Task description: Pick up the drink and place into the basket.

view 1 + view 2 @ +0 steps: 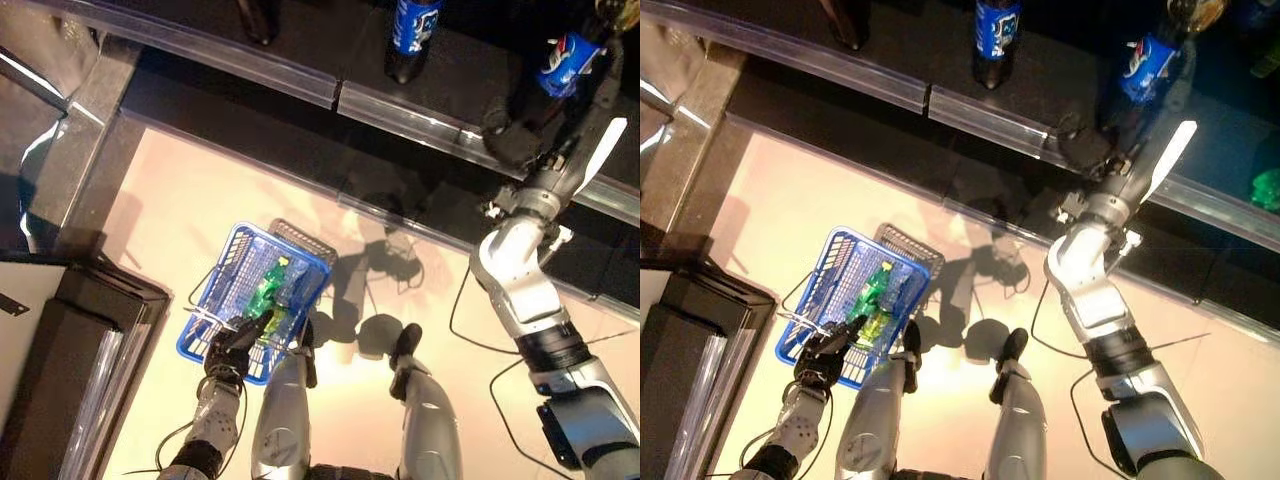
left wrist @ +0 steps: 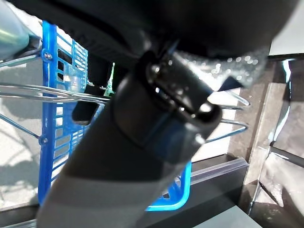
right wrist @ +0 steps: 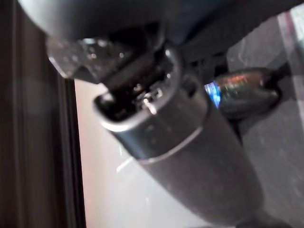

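Basket (image 1: 305,262) rim sits under left hand (image 1: 236,345); right hand (image 1: 515,135) at shelf edge (image 1: 420,120).

You've got the left hand (image 1: 235,345) over the near rim of the blue basket (image 1: 215,270), a green bottle (image 1: 266,290) lying inside. The right hand (image 1: 515,135) is up on the dark shelf (image 1: 330,50) beside a blue-labelled cola bottle (image 1: 563,62); finger closure isn't readable, possibly touching it. Another blue-labelled bottle (image 1: 412,35) stands further left on that shelf.
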